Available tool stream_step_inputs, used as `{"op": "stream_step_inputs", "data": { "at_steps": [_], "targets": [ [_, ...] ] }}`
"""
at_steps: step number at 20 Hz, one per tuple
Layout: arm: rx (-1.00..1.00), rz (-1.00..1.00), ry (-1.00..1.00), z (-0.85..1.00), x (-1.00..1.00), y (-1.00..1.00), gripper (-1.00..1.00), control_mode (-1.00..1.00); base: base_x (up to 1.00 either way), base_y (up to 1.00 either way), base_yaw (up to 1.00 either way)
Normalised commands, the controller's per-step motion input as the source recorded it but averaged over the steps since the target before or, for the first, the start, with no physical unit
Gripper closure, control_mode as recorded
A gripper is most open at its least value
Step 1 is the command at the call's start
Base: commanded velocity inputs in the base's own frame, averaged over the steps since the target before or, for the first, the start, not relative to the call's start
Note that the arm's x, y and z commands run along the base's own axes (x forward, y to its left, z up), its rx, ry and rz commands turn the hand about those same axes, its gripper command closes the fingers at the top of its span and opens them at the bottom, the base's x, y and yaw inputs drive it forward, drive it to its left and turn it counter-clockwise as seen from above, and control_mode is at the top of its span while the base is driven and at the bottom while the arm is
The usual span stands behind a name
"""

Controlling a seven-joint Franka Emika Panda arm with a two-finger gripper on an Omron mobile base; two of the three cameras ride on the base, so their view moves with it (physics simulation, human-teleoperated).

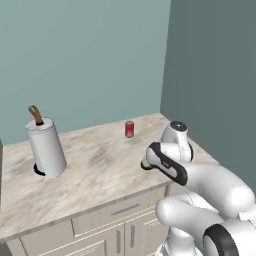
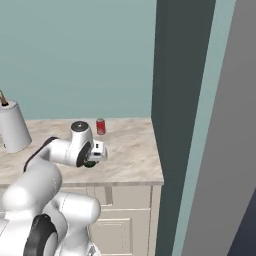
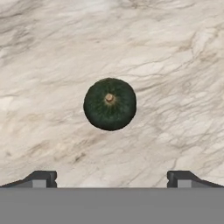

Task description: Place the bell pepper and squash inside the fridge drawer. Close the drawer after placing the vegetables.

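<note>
Hovering over the marble counter, the end effector stands wide open and empty above the squash, at twelve o'clock; descending to grasp comes next.

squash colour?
Dark green squash, tan stem nub at its centre. Clearest in the hand view.

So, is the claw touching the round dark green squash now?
Apart. The hand view shows the round dark green squash on the marble counter, with bare counter between it and both fingertips of the open claw.
</note>
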Motion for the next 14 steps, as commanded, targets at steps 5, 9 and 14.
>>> {"op": "stream_step_inputs", "data": {
  "at_steps": [5,9,14],
  "targets": [
    [0.00,0.00,0.01,-0.23,0.23,0.04,-1.00,-1.00,0.00,0.00,0.00],
    [0.00,0.00,0.02,-0.15,0.23,0.01,-1.00,-1.00,0.00,0.00,0.00],
    [0.00,0.00,0.02,-0.13,0.17,0.09,-1.00,-1.00,0.00,0.00,0.00]
  ]
}}
